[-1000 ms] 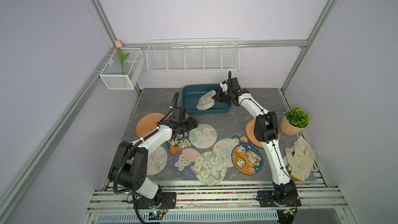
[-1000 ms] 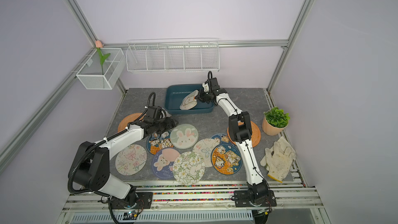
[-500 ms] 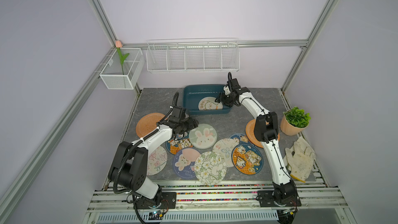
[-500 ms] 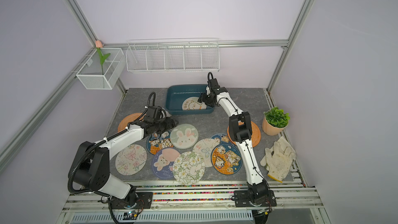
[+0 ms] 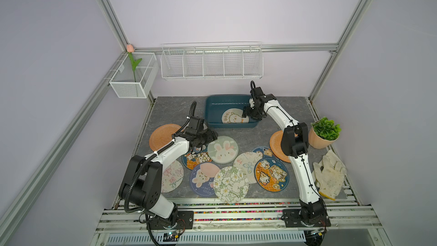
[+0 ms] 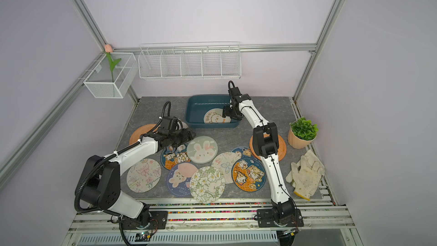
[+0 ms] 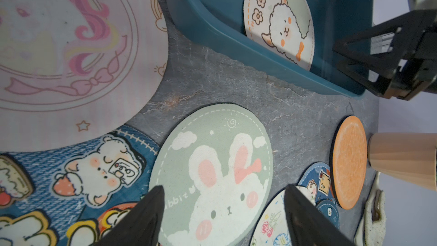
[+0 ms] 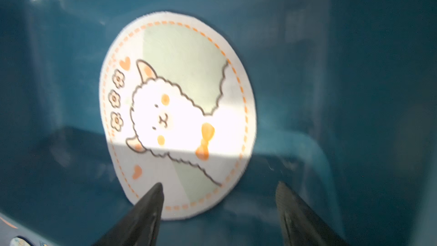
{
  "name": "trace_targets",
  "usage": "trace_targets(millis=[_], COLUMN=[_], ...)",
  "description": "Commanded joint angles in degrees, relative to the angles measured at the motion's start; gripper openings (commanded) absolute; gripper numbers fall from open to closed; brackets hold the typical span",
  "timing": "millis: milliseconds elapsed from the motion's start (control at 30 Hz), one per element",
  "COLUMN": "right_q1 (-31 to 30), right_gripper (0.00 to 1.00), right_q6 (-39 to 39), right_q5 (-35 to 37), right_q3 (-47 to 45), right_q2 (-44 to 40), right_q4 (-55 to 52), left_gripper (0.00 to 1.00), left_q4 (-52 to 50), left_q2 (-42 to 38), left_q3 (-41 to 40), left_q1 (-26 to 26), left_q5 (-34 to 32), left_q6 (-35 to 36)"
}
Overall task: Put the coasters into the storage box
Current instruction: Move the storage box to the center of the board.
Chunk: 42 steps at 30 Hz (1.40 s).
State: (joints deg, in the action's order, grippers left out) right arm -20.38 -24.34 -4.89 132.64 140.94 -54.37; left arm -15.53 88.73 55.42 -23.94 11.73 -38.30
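The right gripper stands with its jaws spread wide and nothing between them, hanging just inside the storage box at its right end. A second ago it was clamped on the alpaca coaster and held it tilted above the box. Now that coaster lies in the box, face up and clear of both fingers, so the release has just happened. In both top views the coaster sits toward the right half of the box, close under the gripper. It is the only one in the box. As I judge it, this delivery is done and the right arm is free to lift out and go for another. Further out, the left gripper is also open and empty. It hovers low over the far left edge of the green rabbit coaster, where it was a second ago, which looks like the start of the next pick. The rest of the coasters, ten or so, are spread overlapping on the grey table in front of the box, so most of the task remains.
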Motion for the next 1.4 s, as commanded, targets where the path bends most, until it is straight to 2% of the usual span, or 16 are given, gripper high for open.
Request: trace_targets(millis=[0, 200, 567, 767, 1100, 1367], right_q1=[0.83, 2.40, 3.17, 1.62, -3.98, -10.93], right_gripper=[0.77, 0.77, 0.77, 0.79, 0.79, 0.78], right_q6=[1.21, 0.56, 0.88, 1.66, -0.47, -3.05], right_q5=[4.61, 5.85, 6.36, 1.08, -10.74, -12.79], right_q3=[-6.65, -17.00, -22.26, -24.44, -38.10, -46.15], right_q2=[-7.09, -13.48, -16.87, -21.77, -33.78, -34.92], right_q4=[-3.40, -0.92, -2.98, 1.63, 8.79, 15.47], left_gripper=[0.79, 0.79, 0.80, 0.80, 0.76, 0.71], left_q4=[-1.09, -1.33, -2.14, -2.43, -3.31, -1.82], left_q2=[-0.65, -0.91, -2.30, -2.27, 0.10, 1.79], left_q3=[1.36, 1.19, 0.40, -0.44, -2.42, -4.04], left_q1=[0.29, 0.26, 0.26, 0.23, -0.73, -1.78], left_q5=[-1.22, -1.16, -1.36, -1.79, -3.52, -4.67], left_q6=[0.94, 1.21, 2.35, 3.21, 5.68, 6.10])
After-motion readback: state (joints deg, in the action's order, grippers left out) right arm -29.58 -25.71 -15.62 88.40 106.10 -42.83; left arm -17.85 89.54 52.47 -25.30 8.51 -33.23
